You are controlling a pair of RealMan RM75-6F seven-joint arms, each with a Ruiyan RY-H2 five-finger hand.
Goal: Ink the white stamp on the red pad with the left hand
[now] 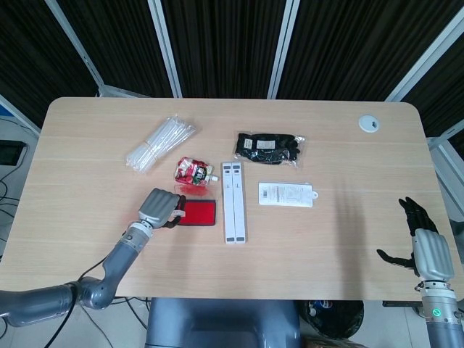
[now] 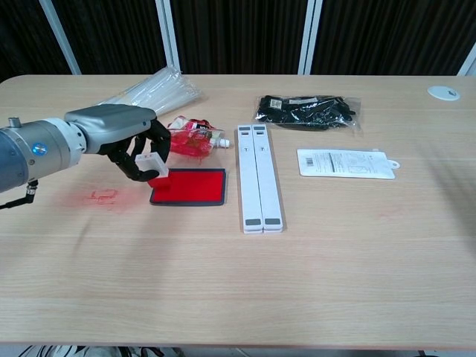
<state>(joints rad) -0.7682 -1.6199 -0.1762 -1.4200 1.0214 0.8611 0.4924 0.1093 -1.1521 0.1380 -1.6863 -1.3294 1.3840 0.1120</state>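
My left hand (image 2: 126, 137) (image 1: 161, 205) grips the white stamp (image 2: 152, 163), whose red base shows under the fingers. It hovers at the left end of the red ink pad (image 2: 191, 185) (image 1: 199, 212), just above its surface. In the head view the stamp (image 1: 176, 214) peeks out beside the hand. My right hand (image 1: 426, 243) hovers over the table's right front corner with fingers spread and nothing in it.
A faint red stamp mark (image 2: 100, 196) lies on the table left of the pad. Behind the pad is a red snack pouch (image 2: 190, 139). A white folded stand (image 2: 257, 176), a bundle of clear tubes (image 2: 145, 91), a black bag (image 2: 306, 111) and a white card (image 2: 343, 163) lie around.
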